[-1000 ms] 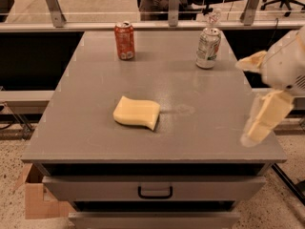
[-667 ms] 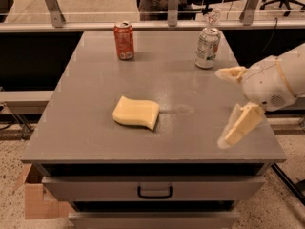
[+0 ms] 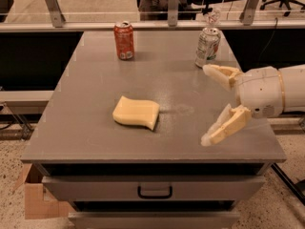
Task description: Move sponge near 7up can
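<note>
The pale yellow sponge [image 3: 136,112] lies flat on the grey table top [image 3: 95,128], a little left of the middle. The silver-white 7up can [image 3: 208,46] stands upright at the back right of the table. My gripper [image 3: 206,104] comes in from the right, above the right part of the table, with its two cream fingers [image 3: 228,124] spread wide apart and nothing between them. It is well to the right of the sponge and in front of the 7up can, touching neither.
A red-orange can [image 3: 124,40] stands at the back left of the table. A drawer with a black handle [image 3: 155,192] is in the table's front. A cardboard box [image 3: 35,199] sits on the floor at the lower left. A railing runs behind the table.
My gripper has moved left from the table's right edge toward the middle, staying open. The sponge and both cans have not moved.
</note>
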Controlling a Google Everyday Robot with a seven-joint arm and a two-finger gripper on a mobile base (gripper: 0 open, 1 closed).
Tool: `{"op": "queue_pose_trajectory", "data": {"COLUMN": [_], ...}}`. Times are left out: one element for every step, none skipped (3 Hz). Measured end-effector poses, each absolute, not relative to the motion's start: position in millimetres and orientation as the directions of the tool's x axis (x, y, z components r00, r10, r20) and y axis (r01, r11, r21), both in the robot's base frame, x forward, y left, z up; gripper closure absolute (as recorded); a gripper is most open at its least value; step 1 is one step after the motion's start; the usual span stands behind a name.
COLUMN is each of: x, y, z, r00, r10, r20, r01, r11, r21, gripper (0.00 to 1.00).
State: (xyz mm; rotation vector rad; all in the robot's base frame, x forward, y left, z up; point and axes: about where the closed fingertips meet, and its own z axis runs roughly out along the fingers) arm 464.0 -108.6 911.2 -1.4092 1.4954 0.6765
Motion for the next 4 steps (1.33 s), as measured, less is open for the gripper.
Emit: {"op": "queue_pose_trajectory", "data": {"x": [462.1,457.7,457.2,463.6], "y": [-105.4,-98.0,-79.2,-57.6], "z": [917.8,909.8,890.7,873.6], "r00": [0.101,0.076,0.024,-0.016], "r10": [-0.419,-0.398,-0.378,-0.365], "r20": [-0.902,-0.914,-0.926,-0.931], "r01": [-0.962,-0.956,-0.945,-0.937], "r11": [0.191,0.231,0.293,0.33], "r21": [-0.196,-0.18,-0.144,-0.113], "gripper": [0.0,0.0,0.0,0.0]}}
